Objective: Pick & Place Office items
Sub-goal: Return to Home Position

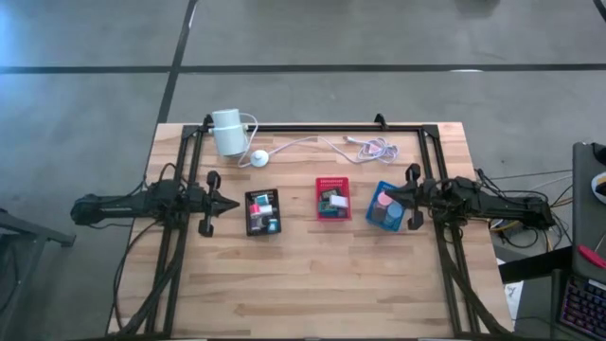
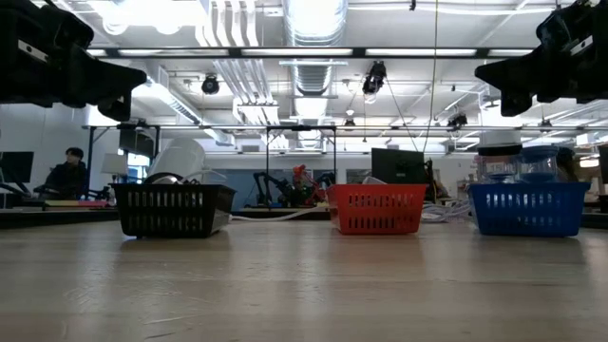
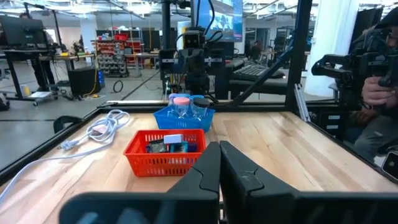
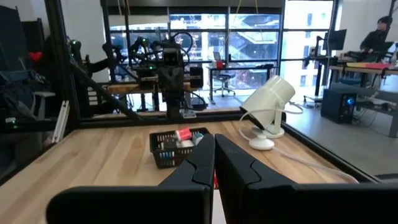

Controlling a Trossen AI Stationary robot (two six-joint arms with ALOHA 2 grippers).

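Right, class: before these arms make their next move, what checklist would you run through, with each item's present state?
1. Left tool shut with nothing in it: ok.
2. Right tool shut with nothing in it: ok.
3. Both tools held well above the table: ok.
4. Black tray, red tray and blue tray upright in a row: ok.
5. Office items inside trays, none seen loose on the wood: ok.
6. White cable lying apart from the trays: ok.
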